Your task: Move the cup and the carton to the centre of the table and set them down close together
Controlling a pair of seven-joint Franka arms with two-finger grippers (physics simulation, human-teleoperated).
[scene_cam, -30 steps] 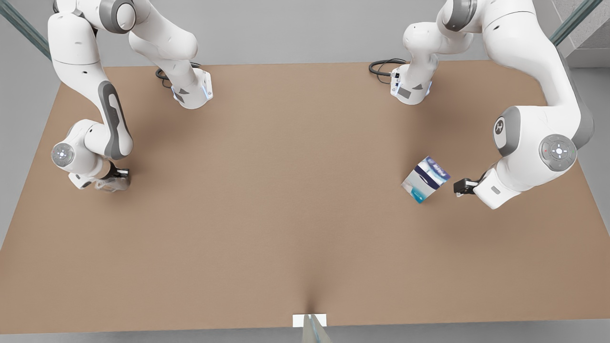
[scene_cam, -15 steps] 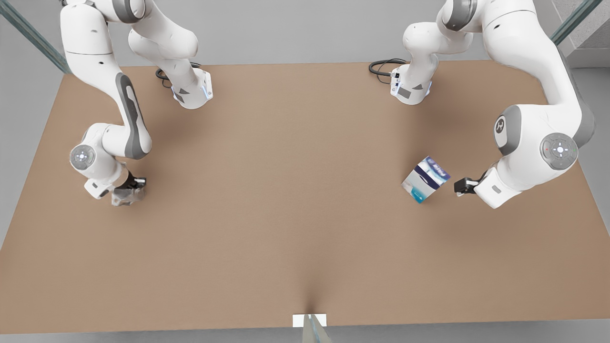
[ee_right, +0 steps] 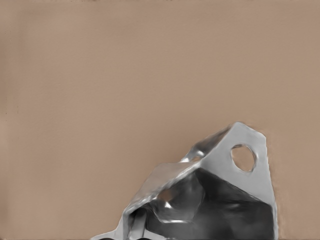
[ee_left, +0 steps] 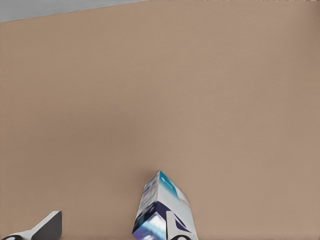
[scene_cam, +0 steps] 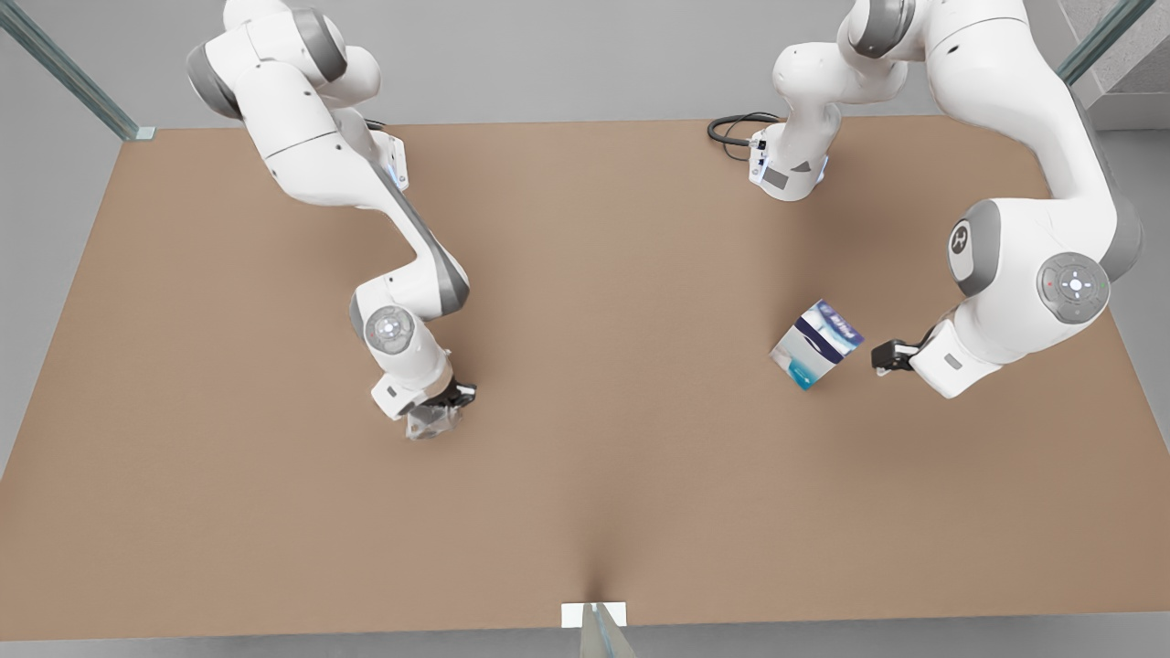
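The right gripper, at the front view's left of centre, is clamped on the cup, which is carried just above the table; the faceted body and handle hole are seen in the right wrist view. The left gripper, at the front view's right, has its fingers spread apart, and the carton lies just beside it towards the centre, tilted with its long axis slanting. The centre lies between cup and carton. Compared with the earlier frames, the cup has been carried from the far left edge towards the middle, while the carton and its gripper are unchanged.
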